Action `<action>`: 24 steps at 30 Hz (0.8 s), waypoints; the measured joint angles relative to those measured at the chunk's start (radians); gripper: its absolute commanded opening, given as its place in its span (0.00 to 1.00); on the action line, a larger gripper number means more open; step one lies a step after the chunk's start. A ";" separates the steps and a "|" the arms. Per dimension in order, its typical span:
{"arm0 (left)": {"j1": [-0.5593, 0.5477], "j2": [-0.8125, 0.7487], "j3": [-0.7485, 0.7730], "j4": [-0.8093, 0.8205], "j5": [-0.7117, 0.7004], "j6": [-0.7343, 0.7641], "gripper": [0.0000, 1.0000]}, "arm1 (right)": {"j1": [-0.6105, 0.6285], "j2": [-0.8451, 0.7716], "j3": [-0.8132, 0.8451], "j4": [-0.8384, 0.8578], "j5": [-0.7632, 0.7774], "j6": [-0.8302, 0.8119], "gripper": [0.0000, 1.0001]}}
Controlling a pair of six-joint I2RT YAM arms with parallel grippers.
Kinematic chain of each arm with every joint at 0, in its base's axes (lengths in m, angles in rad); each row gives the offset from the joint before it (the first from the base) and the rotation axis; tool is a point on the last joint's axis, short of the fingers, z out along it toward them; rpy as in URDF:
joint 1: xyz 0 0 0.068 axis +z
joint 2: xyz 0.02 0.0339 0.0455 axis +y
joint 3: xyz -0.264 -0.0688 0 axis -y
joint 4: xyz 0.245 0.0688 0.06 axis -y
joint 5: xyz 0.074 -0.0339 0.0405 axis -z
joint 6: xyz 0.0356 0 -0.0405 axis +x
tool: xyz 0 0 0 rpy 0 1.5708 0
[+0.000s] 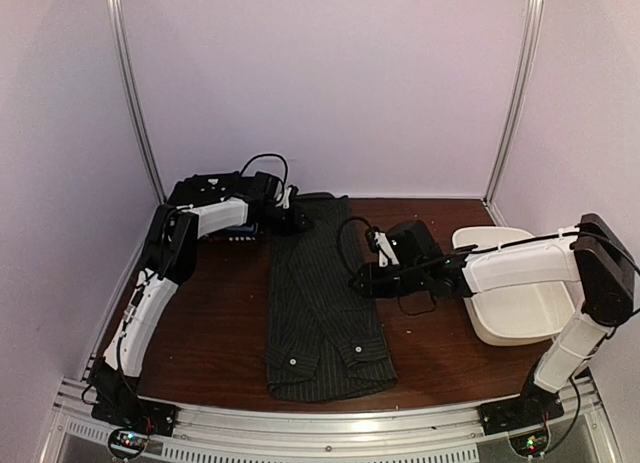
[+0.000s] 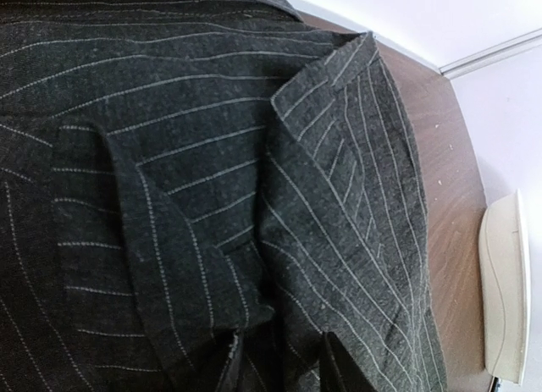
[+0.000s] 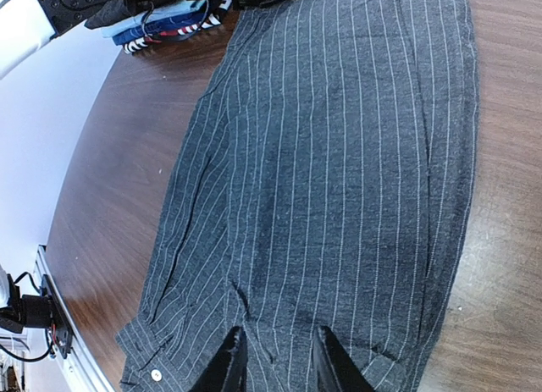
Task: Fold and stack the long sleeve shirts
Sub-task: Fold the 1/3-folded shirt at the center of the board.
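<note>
The charcoal pinstriped shirt [image 1: 325, 303] lies in a long narrow strip down the middle of the table, with small white buttons near its front end. My left gripper [image 1: 292, 220] is at the shirt's far collar end. In the left wrist view the shirt [image 2: 212, 155] is bunched up close, and the left gripper [image 2: 279, 362] is open over the folds. My right gripper [image 1: 360, 281] is low at the shirt's right edge, about halfway along. In the right wrist view the right gripper [image 3: 275, 358] is open just over the flat shirt [image 3: 339, 155].
A white plastic tub [image 1: 510, 303] stands at the right of the table, and its edge shows in the left wrist view [image 2: 506, 282]. A small pile of blue and striped clothes [image 3: 161, 28] lies at the far left under the left arm. A metal rail [image 1: 330, 423] runs along the front edge.
</note>
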 measured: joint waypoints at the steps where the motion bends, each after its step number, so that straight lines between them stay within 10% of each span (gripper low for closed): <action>1: 0.007 0.000 0.001 -0.003 0.005 -0.001 0.32 | -0.008 0.000 0.000 0.000 -0.003 -0.002 0.29; 10: 0.015 -0.100 -0.040 -0.055 0.007 0.017 0.35 | -0.074 0.121 0.206 -0.010 -0.063 -0.042 0.28; 24: -0.018 -0.467 -0.487 0.076 -0.006 0.023 0.24 | -0.226 0.748 0.835 0.081 -0.306 0.005 0.21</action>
